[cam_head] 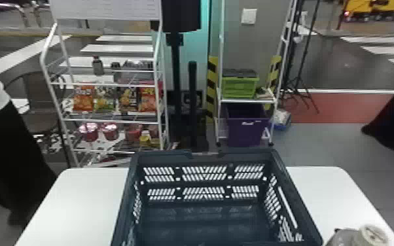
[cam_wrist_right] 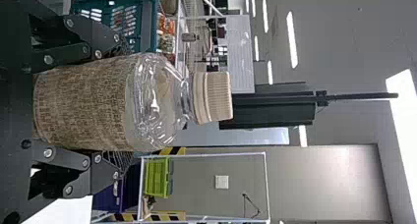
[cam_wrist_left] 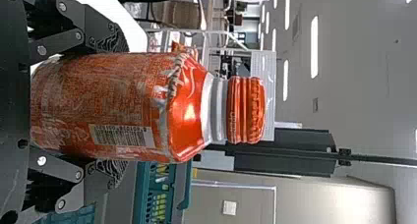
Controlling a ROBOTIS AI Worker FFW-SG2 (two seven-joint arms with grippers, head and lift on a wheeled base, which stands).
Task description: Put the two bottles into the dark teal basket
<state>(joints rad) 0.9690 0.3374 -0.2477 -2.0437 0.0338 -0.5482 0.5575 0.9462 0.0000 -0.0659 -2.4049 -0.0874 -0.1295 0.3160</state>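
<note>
Left tool (cam_wrist_left: 115, 106): snug around the orange-red bottle (cam_wrist_left: 184, 113), cap pointing up.
Right tool (cam_wrist_right: 120, 103): got the clear bottle (cam_wrist_right: 152, 98) pinched between its fingers, upright too (beige cap, brownish label on that one).
Basket (cam_head: 163, 157): dark teal, holes in the walls, parked on the white surface (cam_head: 78, 199), pretty much mid-view from the head.
Bottles: both outside the basket, the clear one near its right side, low in the head view's right corner.
Rack (cam_head: 106, 85): white, snack bags (cam_head: 83, 98) on it, behind the surface on the left.
</note>
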